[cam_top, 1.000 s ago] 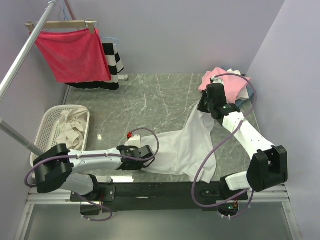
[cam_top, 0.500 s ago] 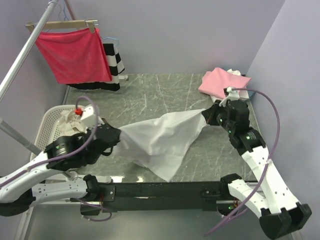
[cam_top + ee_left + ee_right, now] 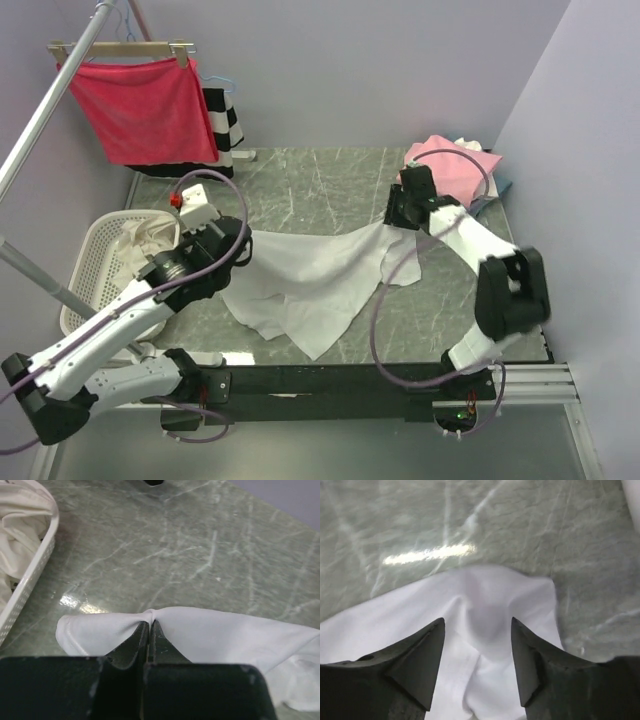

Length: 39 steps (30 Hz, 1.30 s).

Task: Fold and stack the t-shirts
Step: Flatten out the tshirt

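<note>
We see a white t-shirt [image 3: 310, 280] lying rumpled across the middle of the marble table [image 3: 310, 185], stretched between the two arms. Its near part droops to a point toward the table's front edge. We cannot make out a collar, label or sleeves among the folds.

The left gripper [image 3: 150, 624] is clamped tight on a pinch of the shirt's left edge, its jaws pressed together with the cloth bunched between them. From above, the arm's own wrist covers that grip [image 3: 243, 250].

The right gripper [image 3: 477, 622] stands with its jaws apart above the shirt's right corner. The cloth lies loose beneath the gap, and we cannot tell whether the fingers [image 3: 427, 655] touch it.

At the far right corner a pink t-shirt [image 3: 455, 165] tops a small pile. The layers under it are mostly hidden by the right arm and its cable.

On the left, a white basket [image 3: 95, 255] holds crumpled pale cloth [image 3: 145, 245] that we cannot identify.

Further back, a red cloth [image 3: 145, 110] hangs from a wooden hanger, half covering a striped garment [image 3: 225, 120].
</note>
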{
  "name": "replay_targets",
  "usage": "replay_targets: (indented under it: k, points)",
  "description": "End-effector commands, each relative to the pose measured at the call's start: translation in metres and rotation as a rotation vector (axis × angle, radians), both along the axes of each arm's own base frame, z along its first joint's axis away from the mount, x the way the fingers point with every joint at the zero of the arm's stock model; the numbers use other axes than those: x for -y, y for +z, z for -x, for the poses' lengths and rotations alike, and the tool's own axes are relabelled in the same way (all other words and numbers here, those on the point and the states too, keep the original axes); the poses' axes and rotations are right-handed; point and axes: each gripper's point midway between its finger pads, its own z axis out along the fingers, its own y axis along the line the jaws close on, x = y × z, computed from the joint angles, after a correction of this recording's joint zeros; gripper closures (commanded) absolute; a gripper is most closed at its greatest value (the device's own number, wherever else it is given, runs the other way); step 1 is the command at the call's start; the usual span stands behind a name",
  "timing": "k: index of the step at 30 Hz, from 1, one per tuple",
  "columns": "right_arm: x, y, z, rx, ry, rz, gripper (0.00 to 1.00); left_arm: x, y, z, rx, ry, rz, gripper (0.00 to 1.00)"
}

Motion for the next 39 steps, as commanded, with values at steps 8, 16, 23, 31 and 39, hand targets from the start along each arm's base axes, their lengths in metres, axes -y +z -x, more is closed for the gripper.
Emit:
replay_targets:
  k: [8,16,23,31,39]
  points:
    - [-0.021,0.031,0.013,0.095,0.076,-0.076,0.2,0.014,-0.055,-0.075,0.001,-0.019,-0.056,0.99]
    - [-0.061,0.009,0.128,-0.005,0.167,-0.3,0.24,0.024,-0.092,-0.092,-0.06,-0.052,-0.068,0.99]
    - [-0.084,-0.019,0.186,-0.063,0.191,-0.439,0.27,0.025,-0.106,-0.096,-0.074,-0.066,-0.053,0.99]
    - [-0.109,-0.054,0.218,-0.164,0.206,-0.479,0.3,0.024,-0.121,-0.095,-0.099,-0.076,-0.056,0.99]
    - [-0.132,-0.075,0.227,-0.223,0.194,-0.488,0.3,0.018,-0.128,-0.092,-0.114,-0.072,-0.055,0.99]
